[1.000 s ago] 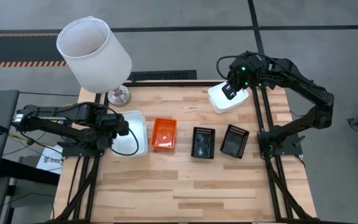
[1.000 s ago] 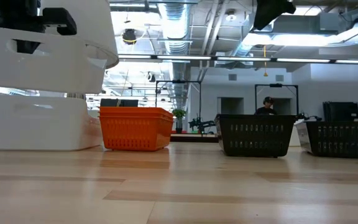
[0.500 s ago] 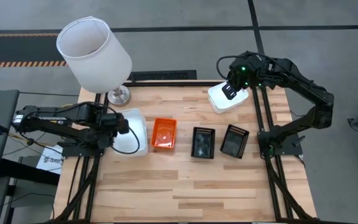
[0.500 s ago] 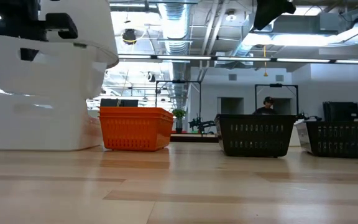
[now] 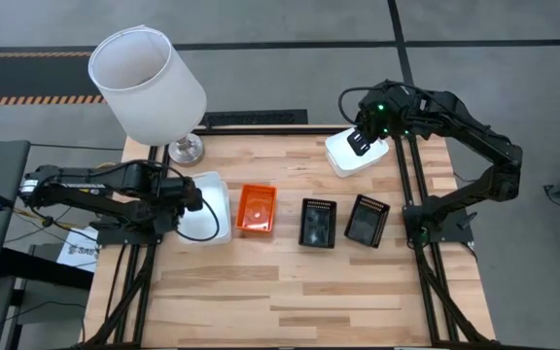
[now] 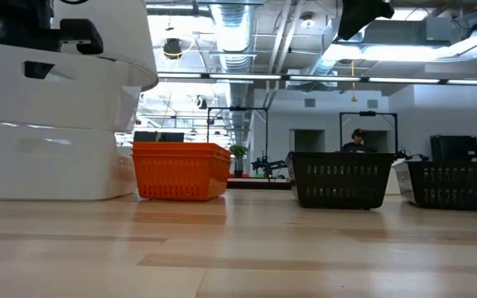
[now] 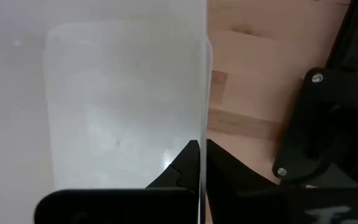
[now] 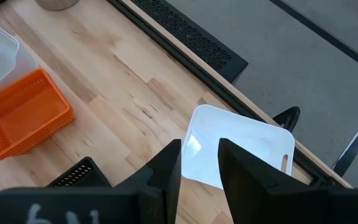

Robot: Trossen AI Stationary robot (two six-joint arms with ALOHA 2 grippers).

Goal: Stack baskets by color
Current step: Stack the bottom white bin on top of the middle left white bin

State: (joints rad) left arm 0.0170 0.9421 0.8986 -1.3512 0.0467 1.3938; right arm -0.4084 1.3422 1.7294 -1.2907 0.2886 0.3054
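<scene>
White plastic with solid walls, the basket in the left gripper [image 5: 191, 199] looks light and stiff, and a thin rim is the natural place to pinch it; the smooth wall may be slippery, so the pinch wants to sit deep. The left wrist view shows the 2 fingers closed on that thin wall [image 7: 202, 93], 1 on each side. In the low view this held white basket [image 6: 65, 87] sits on top of a second white basket [image 6: 56, 161] standing on the table [image 5: 290, 301], apparently nested or just touching; I cannot tell whether it is fully seated

A third white basket [image 5: 356, 154] lies well apart at the far right corner, under the right gripper [image 5: 361, 141], whose fingers stand apart above it and hold nothing; its hand slot [image 8: 284, 162] or rim would serve as a hold

Slotted walls make the orange basket [image 5: 257, 209] and the 2 black baskets [image 5: 318, 223] [image 5: 367, 220] just as light but a little more flexible, judging by their looks. Whether each is a single basket or a stack I cannot tell. All appear empty. A big white lampshade [image 5: 147, 86] stands at the far left corner
</scene>
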